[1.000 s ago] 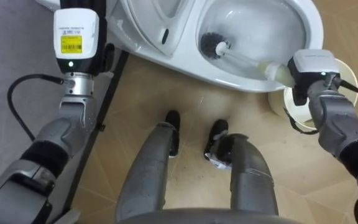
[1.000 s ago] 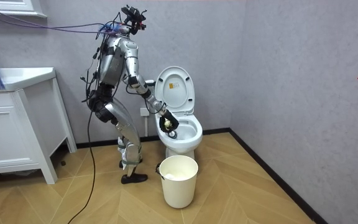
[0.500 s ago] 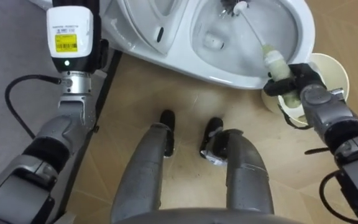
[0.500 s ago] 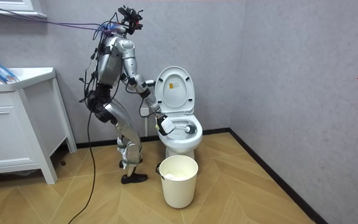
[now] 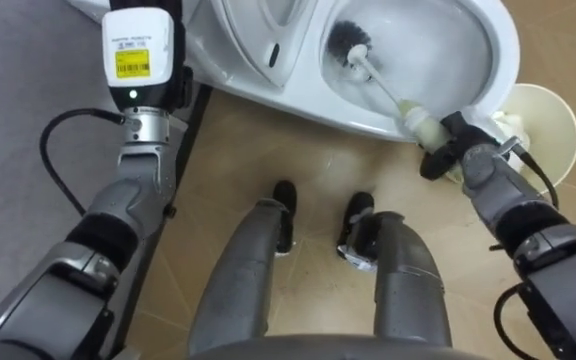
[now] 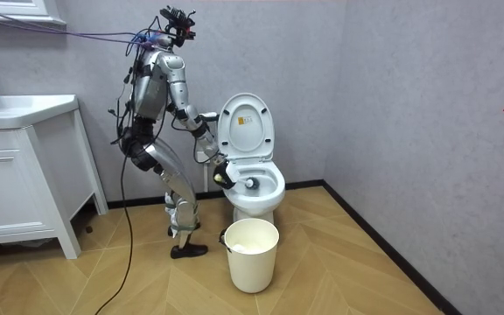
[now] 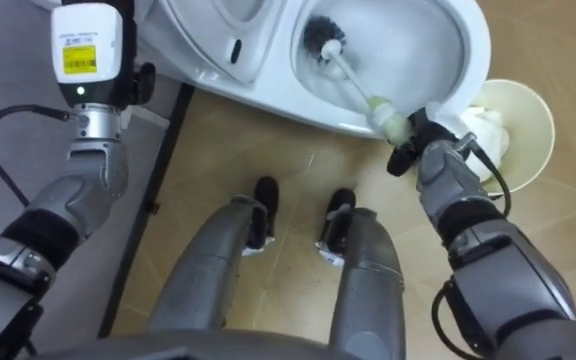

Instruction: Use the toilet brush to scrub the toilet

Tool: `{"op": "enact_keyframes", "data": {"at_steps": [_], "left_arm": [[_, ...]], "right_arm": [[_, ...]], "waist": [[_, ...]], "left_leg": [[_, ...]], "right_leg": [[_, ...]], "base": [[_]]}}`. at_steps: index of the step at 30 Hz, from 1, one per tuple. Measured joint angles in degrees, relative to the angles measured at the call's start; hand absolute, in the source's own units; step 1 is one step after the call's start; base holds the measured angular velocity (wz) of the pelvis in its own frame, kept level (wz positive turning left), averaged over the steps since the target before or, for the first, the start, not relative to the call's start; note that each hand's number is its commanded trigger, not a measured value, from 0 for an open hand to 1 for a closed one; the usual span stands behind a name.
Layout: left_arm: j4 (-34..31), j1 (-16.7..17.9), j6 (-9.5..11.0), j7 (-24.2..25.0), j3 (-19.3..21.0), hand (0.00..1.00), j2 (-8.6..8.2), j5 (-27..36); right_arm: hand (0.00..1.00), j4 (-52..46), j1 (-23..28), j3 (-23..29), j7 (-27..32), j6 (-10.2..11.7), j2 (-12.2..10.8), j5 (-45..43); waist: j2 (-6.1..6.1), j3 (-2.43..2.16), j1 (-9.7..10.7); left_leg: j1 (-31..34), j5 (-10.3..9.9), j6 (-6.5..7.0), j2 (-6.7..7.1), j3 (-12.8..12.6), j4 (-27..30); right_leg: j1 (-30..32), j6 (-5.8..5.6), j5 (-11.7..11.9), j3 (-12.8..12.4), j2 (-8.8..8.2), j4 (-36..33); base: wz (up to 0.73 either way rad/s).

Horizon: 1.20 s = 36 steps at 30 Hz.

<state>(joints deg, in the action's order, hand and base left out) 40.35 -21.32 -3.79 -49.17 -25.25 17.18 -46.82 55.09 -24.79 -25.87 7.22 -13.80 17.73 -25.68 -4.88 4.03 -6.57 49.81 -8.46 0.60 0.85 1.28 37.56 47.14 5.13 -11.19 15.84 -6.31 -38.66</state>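
Bucket point(image 5: 550, 115) beside toilet point(image 5: 502, 60), brush point(image 5: 351, 45) inside.

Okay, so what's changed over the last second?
The right hand, gripping the brush throughout, swept its bristles across the toilet to the far rim, then back to the hinge side. The bucket and the raised left hand stayed put.

White-handled, dark-bristled brush point(image 5: 380, 78) slanted inside open white toilet bowl point(image 5: 308, 98)
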Motion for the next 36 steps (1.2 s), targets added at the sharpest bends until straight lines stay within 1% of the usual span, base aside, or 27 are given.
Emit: {"op": "enact_keyframes", "data": {"at_steps": [1, 2, 3, 6, 7, 8, 9, 10, 12, 14, 15, 16, 17, 18, 19, 20, 21, 22, 23, 24, 26, 28, 30, 31, 32, 34, 36], "left_arm": [[-0.13, 0.38, 0.01, -0.10, 0.58, 0.00, 0.01, 0.04], [-0.33, 0.86, 0.02, -0.07, 1.04, 0.00, 0.03, 0.12], [-0.44, 1.35, 0.03, -0.03, 1.40, 0.00, 0.06, 0.18], [-1.03, 2.70, 0.05, -0.06, 2.76, 0.00, 0.17, 0.19], [-1.05, 2.95, 0.06, -0.10, 3.11, 0.00, 0.18, 0.38], [-1.01, 2.93, 0.32, -0.12, 2.98, 0.00, 0.27, 1.64], [-1.01, 2.93, 0.42, -0.13, 2.80, 0.00, 0.28, 2.15], [-0.98, 2.91, 0.50, -0.26, 2.50, 0.00, 0.45, 2.73], [-0.94, 2.93, 1.09, -0.78, 2.47, 0.00, 0.57, 3.67], [-0.87, 2.85, 1.92, -1.53, 2.38, 0.00, 0.74, 4.63], [-0.85, 2.82, 1.90, -1.58, 1.99, 0.00, 0.95, 4.80], [-0.87, 2.64, 1.90, -1.64, 0.89, 0.00, 1.58, 5.84], [-0.85, 2.11, 2.03, -1.70, 0.23, 0.00, 2.06, 6.32], [-0.86, 1.85, 2.20, -1.78, 0.22, 0.00, 2.20, 6.32], [-0.86, 1.47, 2.51, -1.88, 0.05, 0.00, 2.72, 6.29], [-0.87, 1.15, 2.51, -1.92, -0.04, 0.00, 2.89, 6.06], [-0.88, 0.87, 2.50, -1.93, -0.03, 0.00, 2.89, 5.82], [-0.97, 0.51, 2.48, -2.45, 0.02, 0.00, 2.89, 5.51], [-1.05, 0.04, 2.47, -3.09, 0.03, 0.00, 2.91, 5.38], [-1.05, -0.25, 2.47, -3.36, 0.02, 0.00, 2.91, 5.37], [-0.94, -0.70, 2.41, -4.17, 0.02, 0.00, 3.18, 5.27], [-0.46, -1.09, 2.30, -3.96, 0.01, 0.00, 3.35, 4.24], [0.28, -1.65, 2.13, -3.30, 0.02, 0.00, 3.29, 3.35], [0.24, -1.79, 1.94, -2.40, 0.02, 0.00, 3.25, 3.32], [0.29, -1.90, 1.68, -1.44, -0.02, 0.00, 3.15, 3.38], [0.47, -2.07, 1.35, 0.06, -0.24, 0.00, 3.12, 3.38], [1.08, -2.24, 1.32, 1.28, -0.40, 0.00, 3.03, 3.48]], "right_arm": [[1.00, -1.80, 0.55, 0.00, -0.41, -0.88, -0.07, -2.40], [1.00, -3.24, 1.16, 0.00, -0.81, -1.40, -0.04, -4.21], [1.00, -4.74, 2.14, 0.00, -0.91, -1.84, 0.25, -4.54], [1.00, -8.66, 4.98, 0.01, -0.98, -2.24, 0.77, -6.62], [1.00, -9.72, 5.79, 0.01, -0.97, -2.27, 1.12, -7.03], [1.00, -9.76, 5.81, -0.23, -1.13, -2.27, 1.54, -7.08], [1.00, -9.70, 5.70, -0.96, -1.14, -2.25, 2.08, -7.08], [1.00, -9.56, 5.23, -2.61, -1.03, -2.18, 3.27, -7.04], [1.00, -7.70, 3.92, -4.43, -0.45, -1.46, 4.68, -6.45], [1.00, -2.39, 1.54, -4.72, 0.84, 1.21, 5.25, -3.00], [1.00, -1.18, 0.88, -5.09, 1.04, 1.84, 5.50, -1.09], [1.00, 1.18, -0.23, -5.51, 1.58, 2.90, 5.59, 2.50], [1.00, 3.37, -1.23, -5.35, 1.83, 4.02, 5.35, 5.99], [1.00, 3.79, -1.46, -5.19, 2.17, 4.37, 5.36, 7.41], [1.00, 4.90, -2.39, -4.35, 3.07, 4.78, 4.91, 10.27], [1.00, 5.57, -3.54, -3.11, 4.00, 4.98, 4.58, 12.79], [1.00, 5.88, -4.15, -2.01, 4.38, 5.19, 4.42, 14.10], [1.00, 6.72, -5.59, -0.03, 5.14, 5.68, 4.32, 16.52], [1.00, 7.03, -7.09, 1.36, 5.57, 5.57, 4.64, 18.75], [1.00, 7.35, -7.77, 1.37, 5.57, 5.47, 4.91, 19.08], [1.00, 7.53, -9.00, 1.80, 5.56, 5.38, 5.22, 18.05], [1.00, 7.76, -8.75, 1.87, 5.57, 5.44, 5.21, 15.60], [1.00, 7.93, -8.56, 2.30, 5.54, 5.42, 5.17, 11.95], [1.00, 7.97, -8.28, 2.33, 5.58, 5.46, 5.16, 8.80], [1.00, 7.96, -7.71, 2.17, 5.59, 5.62, 5.16, 6.84], [1.00, 7.94, -6.75, 1.37, 5.18, 5.56, 5.14, 5.67], [1.00, 7.99, -5.94, 0.07, 4.49, 5.53, 5.08, 5.30]], "waist": [[-0.19, -0.05, -0.20], [-0.28, -0.11, -0.19], [-0.37, -0.17, -0.17], [-0.53, -0.29, 0.32], [-0.53, -0.30, 0.41], [-0.53, -0.30, 0.19], [-0.53, -0.30, -0.02], [-0.54, -0.30, -0.17], [-0.53, -0.30, -0.71], [-0.33, -0.21, -0.90], [-0.20, -0.15, -0.78], [0.18, -0.09, -0.57], [0.64, 0.15, -0.20], [0.88, 0.29, -0.13], [1.68, 0.37, -0.10], [2.41, 0.74, 0.28], [2.90, 0.95, 0.30], [3.45, 0.95, 0.31], [4.26, 0.92, 0.31], [4.70, 0.92, 0.31], [5.81, 0.85, 1.54], [5.94, 0.85, 1.90], [5.94, 0.85, 2.11], [5.93, 0.86, 1.98], [5.84, 0.88, 1.88], [5.75, 0.88, 1.64], [5.46, 0.91, 1.50]], "left_leg": [[0.01, -0.04, -0.26, -0.48, 0.14, -0.19], [-0.09, 0.00, -0.56, -0.67, 0.26, -0.48], [-0.28, -0.02, -0.80, -0.87, 0.30, -0.76], [-0.66, 0.08, -1.24, -1.22, 0.52, -1.55], [-0.85, 0.07, -1.52, -1.25, 0.70, -1.86], [-1.01, 0.00, -1.67, -1.49, 0.71, -1.93], [-1.06, -0.02, -1.69, -1.58, 0.71, -1.96], [-1.15, -0.02, -1.78, -1.68, 0.69, -2.11], [-1.08, -0.11, -1.95, -2.04, 0.63, -2.05], [-1.32, 0.02, -2.03, -1.98, 0.52, -2.35], [-1.38, 0.03, -2.01, -1.90, 0.47, -2.20], [-1.49, 0.03, -1.99, -1.65, 0.37, -2.03], [-1.65, 0.10, -1.91, -1.22, 0.35, -1.71], [-1.65, 0.15, -1.86, -1.08, 0.28, -1.67], [-1.49, 0.32, -1.71, -0.71, -0.25, -1.69], [-1.40, 0.49, -1.61, -0.21, -0.36, -1.65], [-1.35, 0.54, -1.56, -0.10, -0.64, -1.60], [-0.74, 0.61, -1.43, -0.14, -1.03, -0.97], [-0.20, 0.64, -1.35, -0.14, -1.44, -0.54], [-0.08, 0.68, -1.28, -0.14, -1.55, -0.48], [0.24, 0.82, -1.06, -0.08, -1.58, 0.21], [0.23, 0.89, -0.89, -0.02, -1.22, 0.49], [0.18, 0.86, -0.57, 0.18, -1.19, 0.85], [-0.04, 0.80, -0.36, 0.18, -1.53, 0.99], [-0.49, 0.67, -0.18, 0.14, -1.62, 0.89], [-1.25, -0.12, -0.24, -0.05, -1.69, 1.10], [-1.91, -0.33, -0.07, -0.04, -1.59, 1.15]], "right_leg": [[-0.22, 0.16, 0.41, 0.07, 0.65, 0.84], [-0.33, 0.35, 0.44, 0.13, 1.25, 1.16], [-0.52, 0.67, 0.43, 0.22, 1.40, 1.41], [-0.85, 1.12, 0.31, 0.37, 1.57, 2.08], [-0.97, 1.47, 0.14, 0.51, 1.59, 2.09], [-1.10, 2.12, 0.28, 0.50, 1.80, 2.12], [-1.15, 2.25, 0.31, 0.48, 1.89, 2.17], [-1.16, 2.36, 0.31, 0.43, 2.01, 2.22], [-1.19, 2.62, 0.47, 0.40, 2.39, 2.58], [-1.26, 2.76, 0.38, 0.40, 2.23, 2.36], [-1.22, 2.77, 0.15, 0.34, 2.10, 2.00], [-1.09, 2.73, -0.35, 0.30, 1.71, 1.32], [-0.94, 2.67, -0.86, 0.21, 1.20, 0.48], [-0.82, 2.60, -1.03, 0.12, 1.04, 0.17], [-0.12, 2.63, -1.58, 0.03, 0.23, -0.92], [0.42, 2.48, -1.98, -0.38, -0.27, -1.93], [0.81, 2.39, -2.13, -0.75, -0.45, -2.42], [1.32, 2.32, -2.22, -0.86, -0.58, -2.93], [1.98, 2.17, -2.42, -1.23, -0.66, -3.47], [2.13, 2.13, -2.44, -1.30, -0.67, -3.56], [2.00, 1.90, -2.56, -1.05, -0.83, -4.01], [1.42, 1.76, -2.47, -0.38, -0.98, -3.83], [1.25, 1.60, -2.44, 0.12, -1.50, -4.19], [1.16, 1.21, -2.53, 0.04, -1.65, -4.37], [0.62, 1.08, -2.48, 0.05, -1.68, -4.37], [-0.25, 1.04, -2.48, 0.06, -1.55, -4.31], [-0.99, 1.04, -2.48, 0.09, -1.45, -4.12]], "base": [[-0.13], [-0.07], [0.00], [0.01], [0.05], [0.00], [0.00], [-0.05], [-0.05], [0.02], [0.08], [0.14], [0.16], [0.14], [0.12], [0.09], [0.05], [0.00], [0.00], [0.06], [0.14], [0.13], [0.02], [-0.08], [-0.09], [-0.07], [-0.03]]}}
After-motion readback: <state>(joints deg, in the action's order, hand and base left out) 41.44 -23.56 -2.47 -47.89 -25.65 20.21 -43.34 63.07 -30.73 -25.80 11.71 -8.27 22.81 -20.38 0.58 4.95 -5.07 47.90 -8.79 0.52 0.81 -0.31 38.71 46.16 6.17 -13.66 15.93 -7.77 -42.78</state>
